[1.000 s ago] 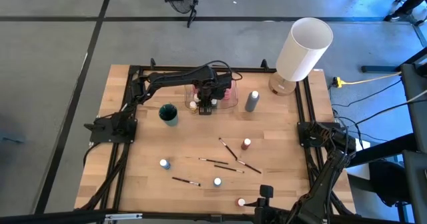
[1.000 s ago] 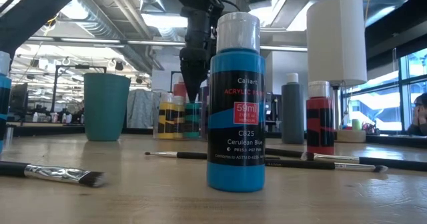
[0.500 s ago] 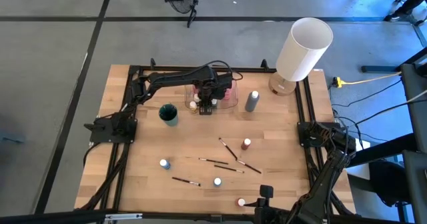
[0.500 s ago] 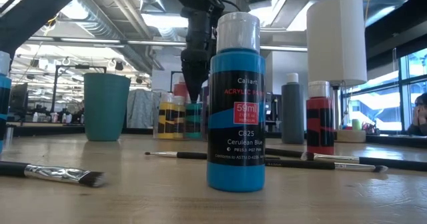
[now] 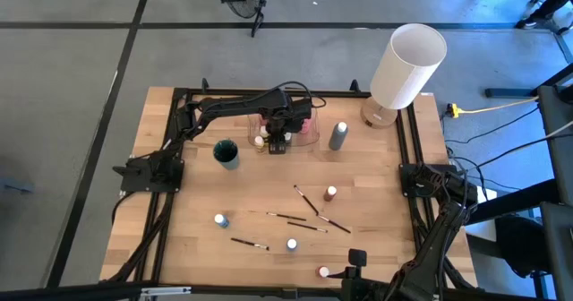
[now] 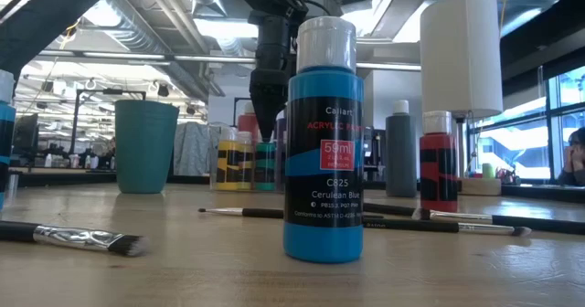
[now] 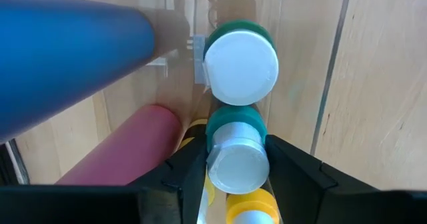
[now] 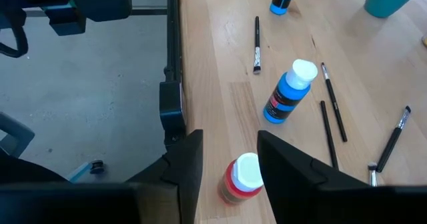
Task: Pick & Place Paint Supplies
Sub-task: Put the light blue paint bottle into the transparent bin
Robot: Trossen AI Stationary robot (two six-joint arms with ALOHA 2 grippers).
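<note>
1. Green bottle (image 7: 237, 161): in the clear tray (image 5: 303, 133) at the worktop's (image 5: 179, 193) 12 o'clock, between the left gripper's (image 7: 235, 167) fingers, clamped.
2. Right gripper (image 8: 230, 159): at 5 o'clock, fingers apart above a red bottle (image 8: 241, 179), empty.

We see a cerulean blue bottle (image 6: 324, 142) with a black label band and a pale grey cap, a teal cup (image 6: 144, 146), a red bottle (image 6: 439, 164) banded in black, a grey bottle (image 6: 400, 153), yellow-and-black and green-and-black striped bottles behind, and a white lamp (image 5: 407, 65) on the light wooden table (image 5: 179, 220).
</note>
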